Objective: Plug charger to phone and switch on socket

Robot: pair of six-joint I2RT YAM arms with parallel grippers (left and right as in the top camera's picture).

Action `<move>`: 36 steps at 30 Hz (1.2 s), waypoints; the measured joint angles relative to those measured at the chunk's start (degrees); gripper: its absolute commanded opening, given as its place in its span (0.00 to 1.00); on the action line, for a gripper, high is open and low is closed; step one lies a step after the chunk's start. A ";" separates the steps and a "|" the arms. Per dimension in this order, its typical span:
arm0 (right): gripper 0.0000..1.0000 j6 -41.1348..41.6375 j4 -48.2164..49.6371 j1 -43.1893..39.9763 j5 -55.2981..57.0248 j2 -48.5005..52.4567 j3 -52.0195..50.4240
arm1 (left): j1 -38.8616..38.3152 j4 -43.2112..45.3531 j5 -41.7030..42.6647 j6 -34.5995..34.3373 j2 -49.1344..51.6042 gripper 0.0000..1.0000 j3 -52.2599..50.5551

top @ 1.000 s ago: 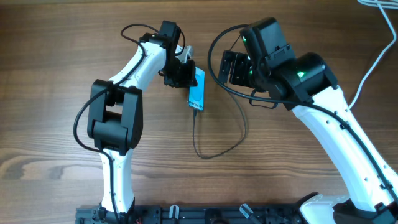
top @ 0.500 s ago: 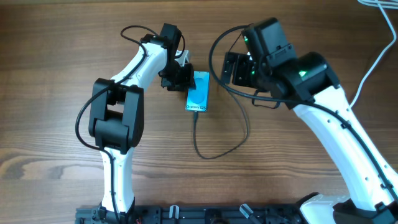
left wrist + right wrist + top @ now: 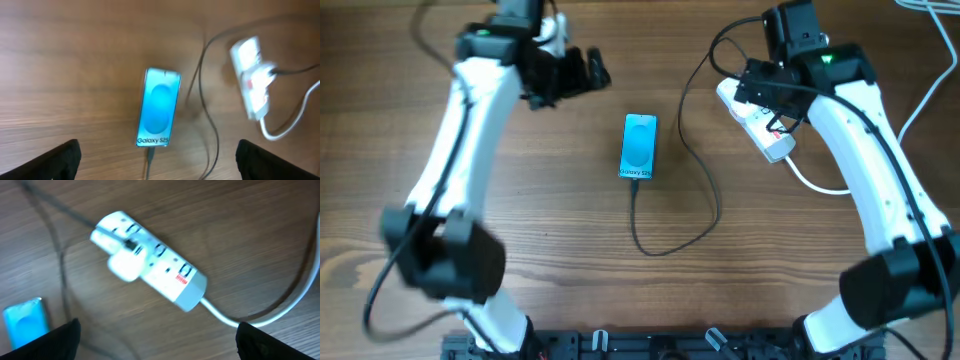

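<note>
The phone [image 3: 639, 146] lies flat mid-table with its teal screen up, and shows in the left wrist view [image 3: 159, 107]. The charger's thin black cable [image 3: 710, 190] meets its bottom edge at the connector [image 3: 150, 156]. From there it loops round to a white plug [image 3: 125, 265] in the socket [image 3: 150, 262]. The socket [image 3: 763, 128] lies at the right, partly under my right arm. My left gripper [image 3: 592, 74] is open, up and left of the phone, holding nothing. My right gripper [image 3: 762, 96] hangs open above the socket.
The socket's thick white cord [image 3: 820, 185] curves away to the right [image 3: 280, 310]. The same cord [image 3: 925, 90] runs on up along the far right edge. The arm bases sit at the table's front edge.
My left gripper opened and let go of the phone, then swung up and left, away from it. The right arm moved right, uncovering the socket and ending above it.
</note>
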 measured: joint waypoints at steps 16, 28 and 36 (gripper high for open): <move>1.00 -13.53 10.32 -13.66 -6.47 14.43 0.00 | 2.38 -1.25 -12.31 -0.04 -3.04 1.00 0.52; 1.00 -20.00 14.10 -14.08 -8.48 21.81 0.00 | 2.38 -1.27 -12.46 -0.04 -3.04 1.00 0.52; 1.00 -21.40 15.08 -14.38 -10.23 21.81 0.00 | 2.38 -1.25 -12.48 -0.04 -3.04 1.00 0.52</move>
